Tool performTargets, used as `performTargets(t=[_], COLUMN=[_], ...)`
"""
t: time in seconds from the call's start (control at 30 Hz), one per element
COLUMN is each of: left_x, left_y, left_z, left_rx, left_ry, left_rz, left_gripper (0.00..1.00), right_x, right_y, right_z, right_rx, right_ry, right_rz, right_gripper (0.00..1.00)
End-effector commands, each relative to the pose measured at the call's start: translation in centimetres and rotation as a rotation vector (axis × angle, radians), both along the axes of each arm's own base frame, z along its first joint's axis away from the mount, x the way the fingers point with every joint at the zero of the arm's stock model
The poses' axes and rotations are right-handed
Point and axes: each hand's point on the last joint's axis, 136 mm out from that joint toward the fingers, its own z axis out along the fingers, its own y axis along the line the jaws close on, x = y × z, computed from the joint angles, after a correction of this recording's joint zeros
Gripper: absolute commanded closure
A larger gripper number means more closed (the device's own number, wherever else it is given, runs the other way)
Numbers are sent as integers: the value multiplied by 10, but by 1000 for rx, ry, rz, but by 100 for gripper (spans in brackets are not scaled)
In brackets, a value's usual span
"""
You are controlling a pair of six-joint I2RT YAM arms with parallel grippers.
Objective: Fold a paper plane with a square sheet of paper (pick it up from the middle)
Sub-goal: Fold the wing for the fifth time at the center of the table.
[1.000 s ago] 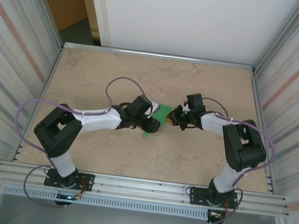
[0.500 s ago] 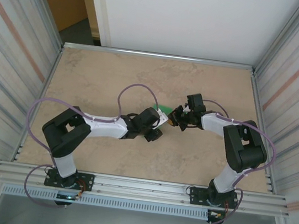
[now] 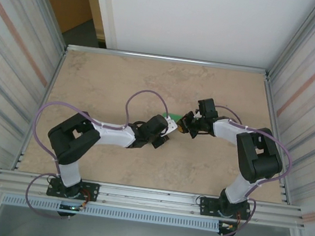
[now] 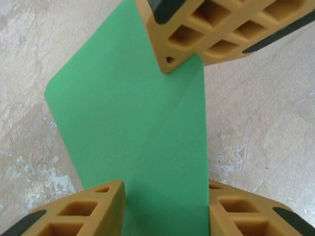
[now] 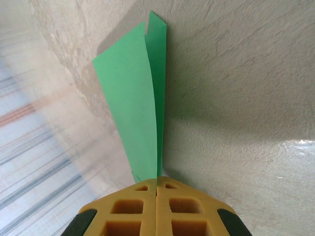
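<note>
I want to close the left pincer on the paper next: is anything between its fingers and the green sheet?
Nothing visible. The green sheet runs straight through the gap of the left pincer, with no other object beside it. The right pincer clamps its far end, beyond that gap.
</note>
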Motion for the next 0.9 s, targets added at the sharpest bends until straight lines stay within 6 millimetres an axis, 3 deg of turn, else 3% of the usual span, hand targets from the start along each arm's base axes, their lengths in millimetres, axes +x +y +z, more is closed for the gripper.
performTargets(t=[0.0, 0.13, 0.3, 0.57, 0.87], left_x=[-1, -5, -10, -13, -17], left_y=[-1, -4, -9, -8, -2], left_z=[-10, -16, -19, -15, -23], left_rx=[18, 10, -46, -241, -373], left_ry=[-7, 21, 79, 244, 417], left_rz=[-16, -27, -30, 13, 45], left_gripper=[65, 74, 79, 79, 79], right_x=[-2, -2, 3, 4, -2], right_y=[-2, -11, -34, -60, -58], right_z=[12, 12, 18, 27, 27], right_rx=[14, -17, -74, -152, -158], right_ry=[10, 4, -43, -95, -144], right_rz=[-13, -29, -61, -79, -21], right_gripper=[94, 67, 52, 49, 48])
